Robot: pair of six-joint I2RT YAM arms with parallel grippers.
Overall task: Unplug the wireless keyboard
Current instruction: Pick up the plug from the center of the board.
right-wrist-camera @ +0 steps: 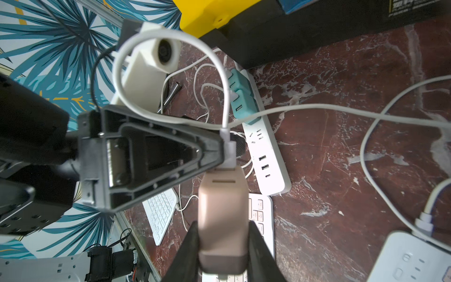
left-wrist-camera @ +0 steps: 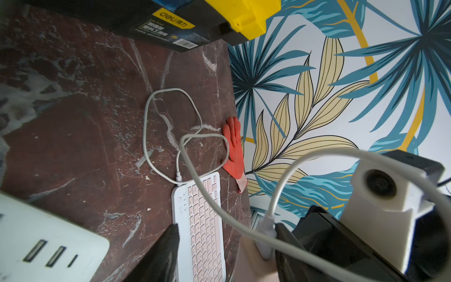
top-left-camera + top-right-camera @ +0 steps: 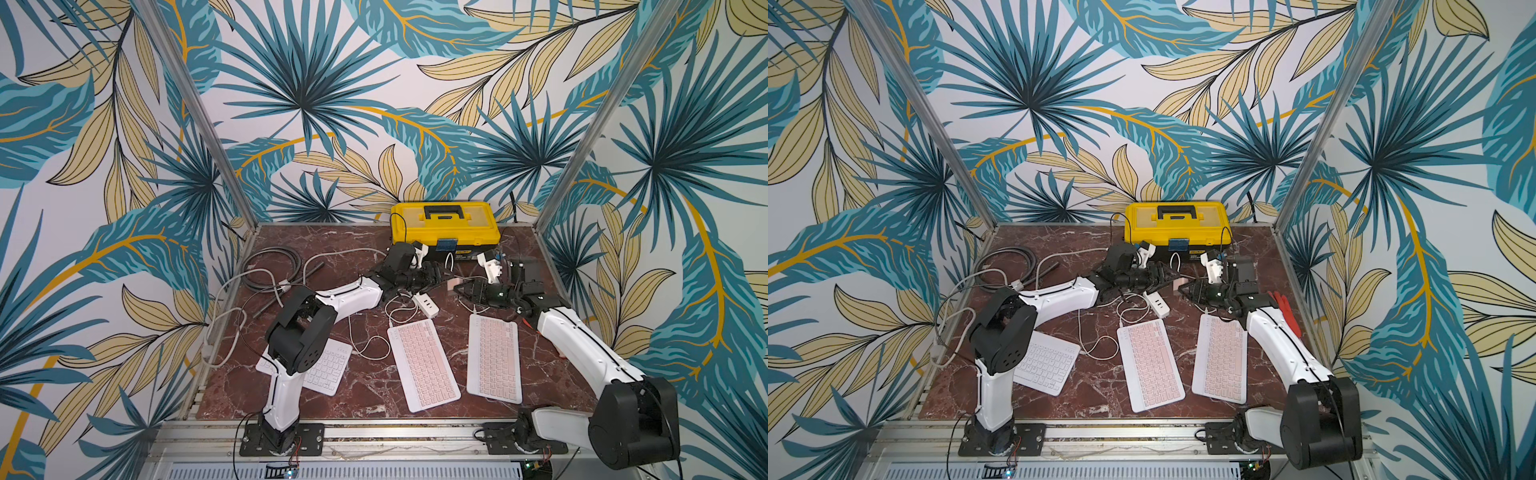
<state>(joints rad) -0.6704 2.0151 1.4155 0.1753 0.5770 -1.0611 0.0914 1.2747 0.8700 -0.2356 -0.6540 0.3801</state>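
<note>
The right claw (image 1: 223, 227) is pinched on a beige charger block (image 1: 222, 207), which it holds above the desk (image 3: 357, 386). The left claw (image 2: 227, 232) stands spread at the block's end, with one finger against the white USB plug (image 1: 229, 149) seated there. From that plug a white cable (image 2: 161, 91) appears to loop over the marble to the wireless keyboard (image 3: 493, 358), the rightmost of three, and it enters that keyboard's far short edge. The keyboard lies flat with its keys up. Its long axis runs from the front of the desk toward the back, and its cabled end points at the claws. A white power strip (image 3: 426, 304) lies just left of the claws, and a yellow toolbox (image 3: 444, 222) stands behind them. Leaf-patterned walls (image 3: 374, 83) enclose the dark red marble.
</note>
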